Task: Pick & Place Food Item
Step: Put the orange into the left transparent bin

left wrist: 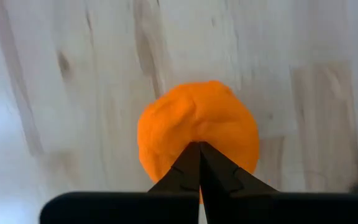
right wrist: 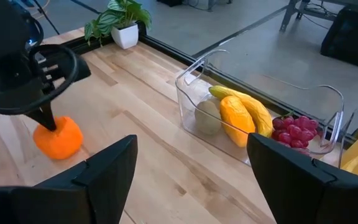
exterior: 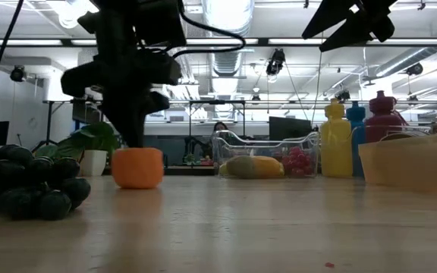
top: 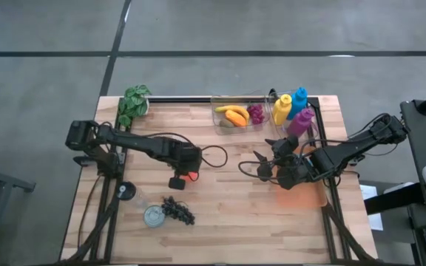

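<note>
A round, matte orange [right wrist: 58,138] was seen resting on the pale wood-grain table [top: 228,207], with the left gripper [left wrist: 199,163] clenched empty, its tips touching the fruit's top. A clear plastic bin [right wrist: 191,93] held a banana [right wrist: 244,102], a mango [right wrist: 234,119] and red grapes [right wrist: 298,130]. The right gripper [top: 263,167] was held spread wide above the table, nearby.

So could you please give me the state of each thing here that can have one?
Left gripper: shut, tips pressed on the orange, not around it.
Right gripper: open, holding nothing.
Orange: resting on the table.
Clear bin: upright, holding fruit.
Bottles: upright.
</note>
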Action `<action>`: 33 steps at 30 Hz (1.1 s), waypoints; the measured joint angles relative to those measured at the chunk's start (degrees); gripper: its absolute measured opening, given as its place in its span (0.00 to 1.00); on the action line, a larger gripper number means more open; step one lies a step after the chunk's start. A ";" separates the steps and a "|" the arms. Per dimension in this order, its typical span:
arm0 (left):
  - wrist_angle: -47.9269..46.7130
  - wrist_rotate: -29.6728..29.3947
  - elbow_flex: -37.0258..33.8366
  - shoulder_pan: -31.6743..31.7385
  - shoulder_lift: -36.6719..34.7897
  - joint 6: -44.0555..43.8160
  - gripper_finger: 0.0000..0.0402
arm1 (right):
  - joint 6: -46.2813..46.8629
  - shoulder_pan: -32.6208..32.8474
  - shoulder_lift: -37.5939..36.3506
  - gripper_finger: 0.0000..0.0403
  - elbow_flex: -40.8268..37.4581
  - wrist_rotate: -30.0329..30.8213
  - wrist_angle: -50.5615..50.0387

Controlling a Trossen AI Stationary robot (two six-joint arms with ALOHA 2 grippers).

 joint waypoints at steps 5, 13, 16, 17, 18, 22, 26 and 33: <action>6.59 -0.50 -0.18 0.04 0.21 1.86 0.00 | -0.01 -0.01 0.00 0.76 0.00 0.02 0.10; 13.15 -0.70 -0.35 0.04 0.37 3.53 0.00 | -0.02 0.00 0.00 0.77 0.00 0.02 0.19; 14.93 -0.85 -0.35 0.04 0.68 3.55 0.00 | -0.23 0.00 0.00 0.75 0.00 0.01 0.21; 15.13 -1.02 -0.35 0.04 0.78 3.56 0.00 | -0.22 -0.01 0.00 0.75 0.00 0.01 0.24; 15.17 -1.43 -0.35 0.04 0.88 3.86 0.00 | -0.22 0.00 0.00 0.74 0.00 0.00 0.23; 16.03 -1.96 -0.23 0.04 1.44 5.02 0.00 | -0.24 0.00 0.00 0.72 -0.11 0.00 0.23; 13.45 -3.46 0.62 0.00 0.42 4.88 0.00 | -0.44 -0.01 0.00 0.69 -0.20 0.01 0.30; 4.58 -8.58 2.07 0.21 -4.94 -0.28 0.00 | -0.63 -0.02 0.00 0.64 -0.22 0.00 0.36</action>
